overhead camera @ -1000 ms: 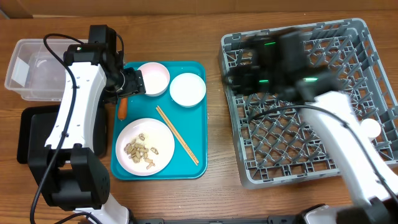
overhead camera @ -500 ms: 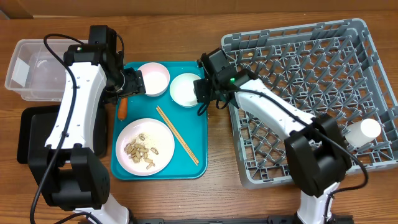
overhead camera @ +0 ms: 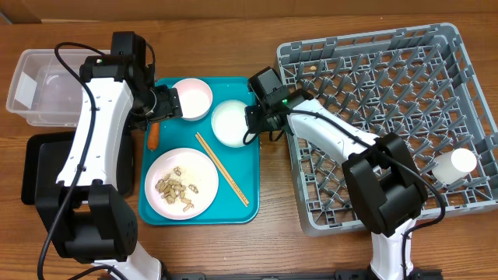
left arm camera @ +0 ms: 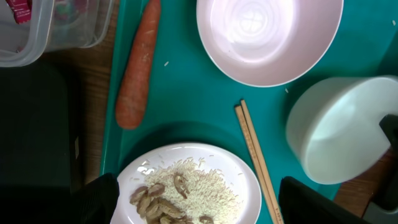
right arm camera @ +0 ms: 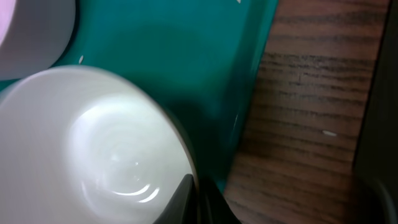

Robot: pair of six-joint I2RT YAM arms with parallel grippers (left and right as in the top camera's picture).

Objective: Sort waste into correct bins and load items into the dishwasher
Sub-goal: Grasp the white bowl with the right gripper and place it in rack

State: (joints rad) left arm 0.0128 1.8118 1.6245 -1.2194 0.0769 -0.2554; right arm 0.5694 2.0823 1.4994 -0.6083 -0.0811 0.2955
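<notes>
My right gripper (overhead camera: 250, 124) is shut on the right rim of a white bowl (overhead camera: 228, 123) on the teal tray (overhead camera: 243, 167). In the right wrist view the rim of the bowl (right arm camera: 93, 149) sits pinched between the fingers (right arm camera: 186, 196). My left gripper (left arm camera: 202, 205) hangs open over the teal tray near the carrot, holding nothing. The carrot (left arm camera: 134, 68) lies at the tray's left edge. A second bowl (left arm camera: 268, 34) and the chopsticks (left arm camera: 255, 162) are beside it. The grey rack (overhead camera: 389, 117) holds a white cup (overhead camera: 454, 165).
A clear tub (overhead camera: 39, 85) stands at the far left with a black tray (overhead camera: 43, 167) in front of it. A strip of bare wood (overhead camera: 268, 179) separates the teal tray from the rack.
My right arm swung from above the rack to the tray and shut on the bowl's rim. The bowl shifted slightly left and forward. The left arm stayed still.
</notes>
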